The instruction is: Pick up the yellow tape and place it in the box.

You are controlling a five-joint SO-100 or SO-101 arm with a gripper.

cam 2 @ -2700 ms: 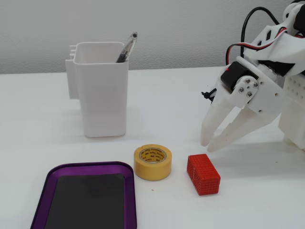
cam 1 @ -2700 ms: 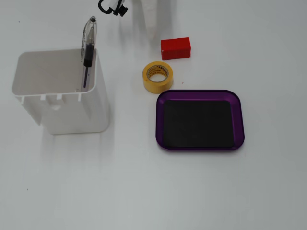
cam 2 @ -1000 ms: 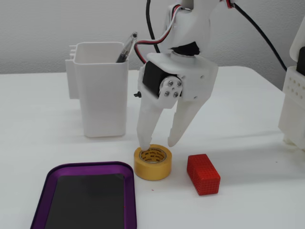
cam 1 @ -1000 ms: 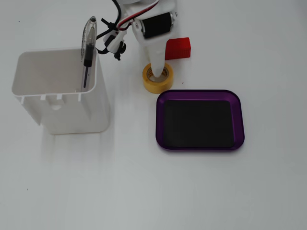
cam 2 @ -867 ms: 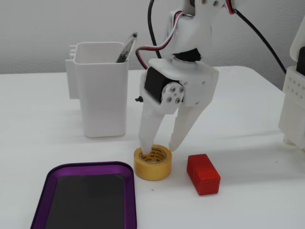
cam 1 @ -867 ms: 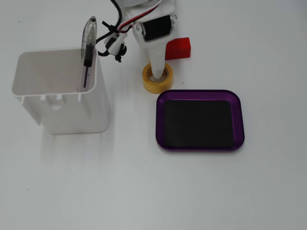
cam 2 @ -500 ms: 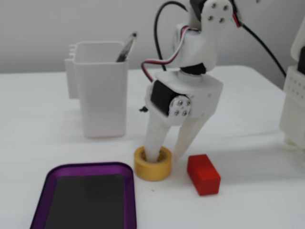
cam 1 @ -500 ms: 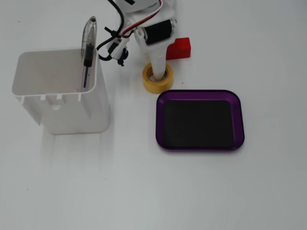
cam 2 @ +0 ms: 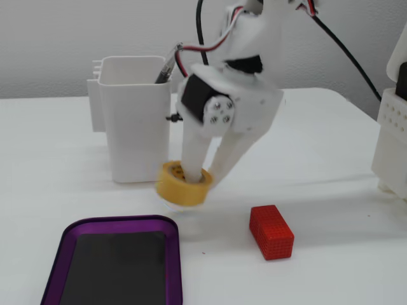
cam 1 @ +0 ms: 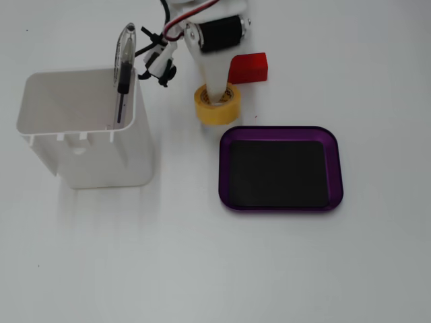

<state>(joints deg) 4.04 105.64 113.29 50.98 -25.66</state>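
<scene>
The yellow tape (cam 1: 210, 114) is a small roll just beyond the far left corner of the purple box (cam 1: 279, 130). In a fixed view the yellow tape (cam 2: 181, 189) hangs tilted, slightly off the table, with a faint shadow beneath. My gripper (cam 1: 218, 98) is shut on its wall, with one white finger (cam 2: 193, 159) down through the hole and the other outside the rim. The gripper (cam 2: 203, 178) is behind the box (cam 2: 114, 222), which has a black, empty inside.
A red block (cam 1: 248, 68) lies beside the tape, also seen lower right in a fixed view (cam 2: 271, 232). A tall white container (cam 1: 81, 128) holding a pen (cam 1: 125, 60) stands close by (cam 2: 133, 121). A white structure (cam 2: 394, 127) is at the right edge.
</scene>
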